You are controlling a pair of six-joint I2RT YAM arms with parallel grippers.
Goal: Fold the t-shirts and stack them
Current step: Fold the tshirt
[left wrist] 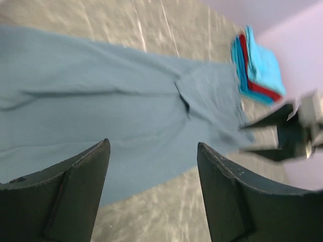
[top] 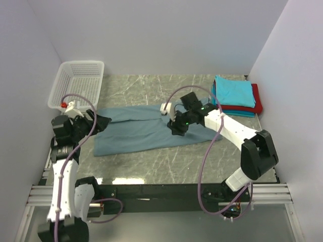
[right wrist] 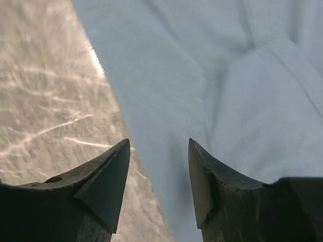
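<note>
**Mia:** What could go wrong here?

**Sam:** I think the right fingers [top: 177,127] might pinch only the top layer of the grey-blue shirt [top: 136,136], or slip off its edge. Then the fold would come out crooked. If one side gets pulled first, the cloth could bunch up too.

**Mia:** Are those fingers holding anything?

**Sam:** No. They are about half open with nothing gripped. One finger is over the bare counter [top: 151,85] and the other is over the shirt, toward its 3 o'clock end. I cannot tell if they touch the cloth.

**Mia:** And the left fingers [top: 101,122]?

**Sam:** Open wide and empty, at the shirt's 9 o'clock end.

**Mia:** Where is the shirt?

**Sam:** Lying flat in the middle of the counter. The folded shirts [top: 233,91] sit in a pile at 2 o'clock, with turquoise on top and red below. The white basket [top: 81,80] is at 10 o'clock.
</note>
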